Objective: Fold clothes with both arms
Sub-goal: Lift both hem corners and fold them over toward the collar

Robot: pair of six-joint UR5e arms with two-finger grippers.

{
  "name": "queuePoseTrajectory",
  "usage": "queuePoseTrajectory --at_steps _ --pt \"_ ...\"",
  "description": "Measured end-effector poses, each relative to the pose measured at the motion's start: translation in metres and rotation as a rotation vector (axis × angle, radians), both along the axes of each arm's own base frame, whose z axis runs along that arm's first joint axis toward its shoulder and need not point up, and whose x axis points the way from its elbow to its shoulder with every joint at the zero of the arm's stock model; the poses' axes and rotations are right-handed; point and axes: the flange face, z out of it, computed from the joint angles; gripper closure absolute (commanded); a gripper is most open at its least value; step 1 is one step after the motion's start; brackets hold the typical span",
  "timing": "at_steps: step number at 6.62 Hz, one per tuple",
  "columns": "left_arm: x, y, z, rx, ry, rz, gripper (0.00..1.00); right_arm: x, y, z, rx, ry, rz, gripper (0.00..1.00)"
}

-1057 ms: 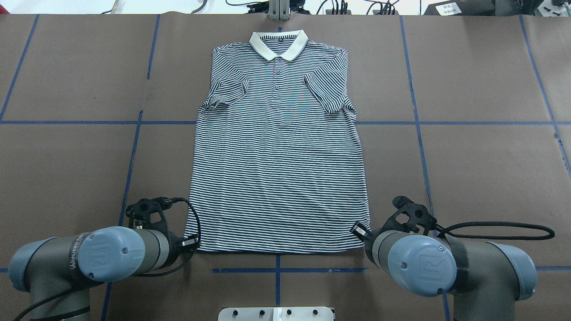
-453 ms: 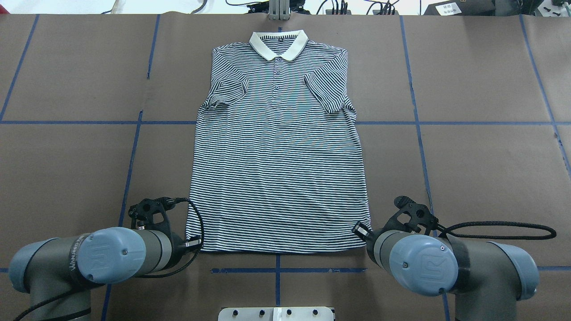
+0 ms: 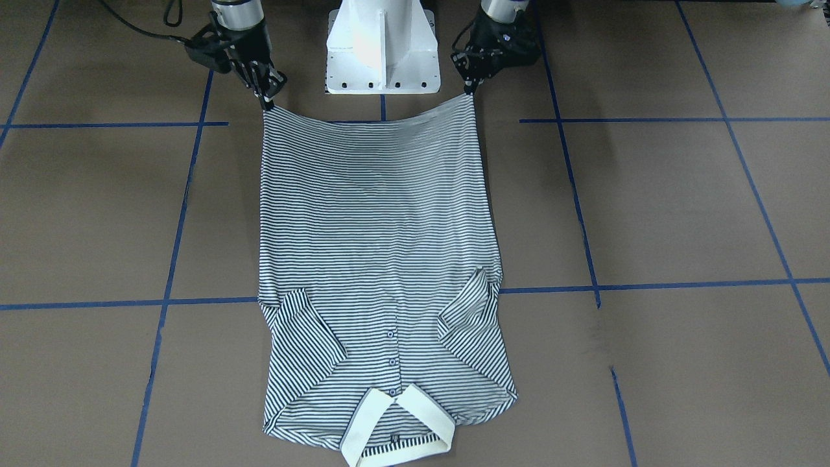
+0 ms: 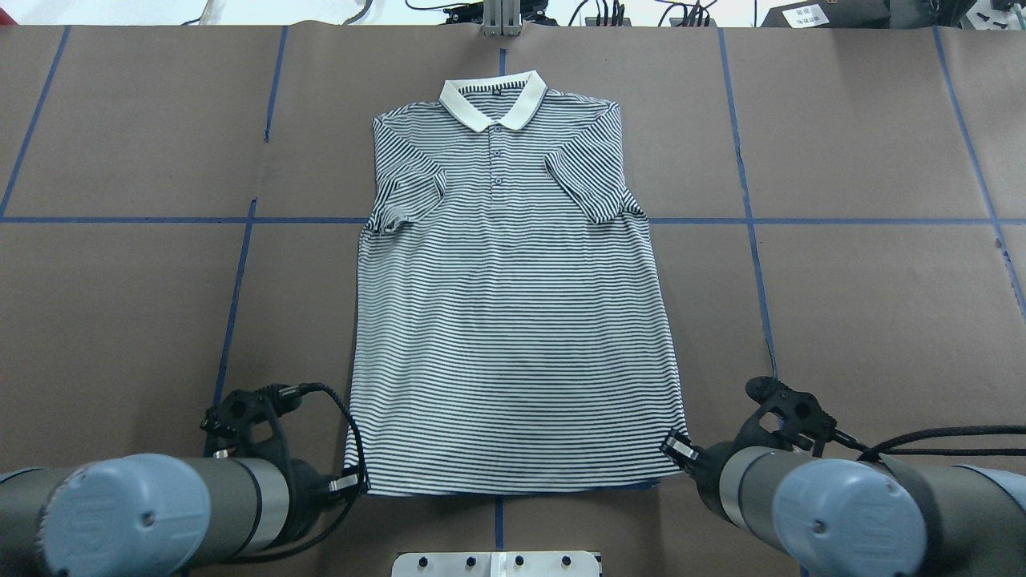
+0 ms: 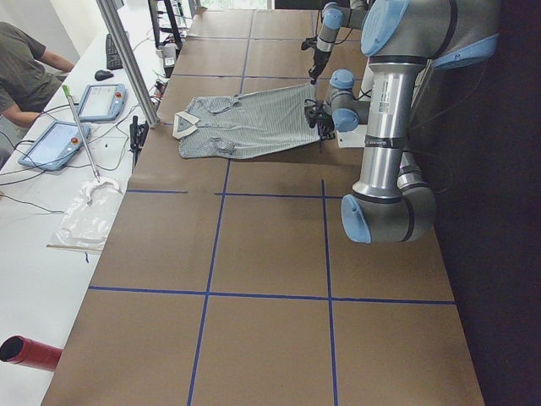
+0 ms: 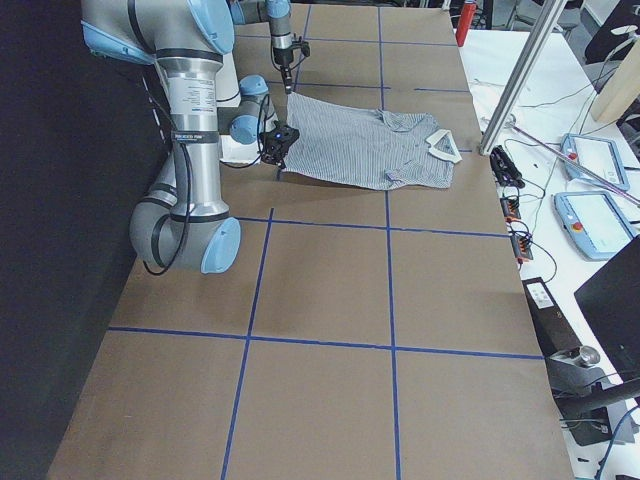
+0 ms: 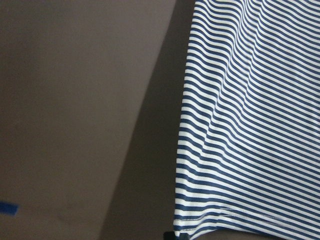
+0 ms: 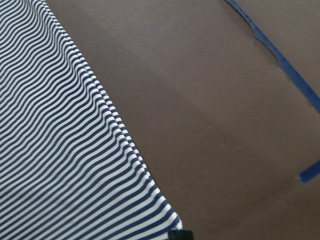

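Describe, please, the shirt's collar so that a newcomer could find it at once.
On the brown table lies one striped polo shirt. At the end opposite its hem sits the collar, the only plain white part amid navy-and-white stripes.

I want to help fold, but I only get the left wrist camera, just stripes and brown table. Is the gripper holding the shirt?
Observer: Yes. The front-facing view shows the left gripper pinching one hem corner of the shirt.
Operator: What's the other arm doing?
Observer: The right gripper pinches the opposite hem corner, so the hem hangs stretched between them, off the table.
Operator: Is the rest in the air too?
Observer: No. The collar end lies flat, with both sleeves folded in over the chest.
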Motion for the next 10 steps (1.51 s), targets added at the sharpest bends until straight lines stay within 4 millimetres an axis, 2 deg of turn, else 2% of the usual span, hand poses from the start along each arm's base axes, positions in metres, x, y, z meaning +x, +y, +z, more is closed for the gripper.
queuePoseTrajectory --at_steps 1,2,3,4,5,7,8,9,10 --pt "-0.026 0.018 -0.025 -0.034 0.023 0.011 1.00 0.029 0.005 -0.020 0.004 -0.041 -0.008 1.00" --pt "-0.034 0.006 -0.032 -0.022 0.018 -0.014 1.00 0.045 -0.013 -0.033 0.023 -0.052 0.023 1.00" --pt "-0.028 -0.043 -0.035 0.051 -0.007 -0.072 1.00 0.039 -0.052 -0.040 0.071 -0.040 0.067 1.00" --pt "-0.016 -0.113 -0.039 0.143 -0.053 -0.138 1.00 0.016 -0.110 -0.050 0.121 -0.012 0.115 1.00" --pt "-0.013 -0.189 -0.029 0.223 -0.111 -0.197 1.00 -0.009 -0.180 -0.053 0.148 0.044 0.148 1.00" --pt "-0.021 -0.309 0.014 0.325 -0.162 -0.293 1.00 -0.046 -0.303 -0.039 0.168 0.153 0.179 1.00" --pt "-0.021 -0.355 0.028 0.347 -0.184 -0.326 1.00 -0.060 -0.364 -0.035 0.172 0.163 0.203 1.00" --pt "-0.017 -0.391 0.040 0.373 -0.213 -0.347 1.00 -0.065 -0.410 -0.030 0.169 0.172 0.204 1.00" --pt "-0.009 -0.416 0.061 0.394 -0.235 -0.371 1.00 -0.070 -0.439 -0.022 0.169 0.175 0.196 1.00"
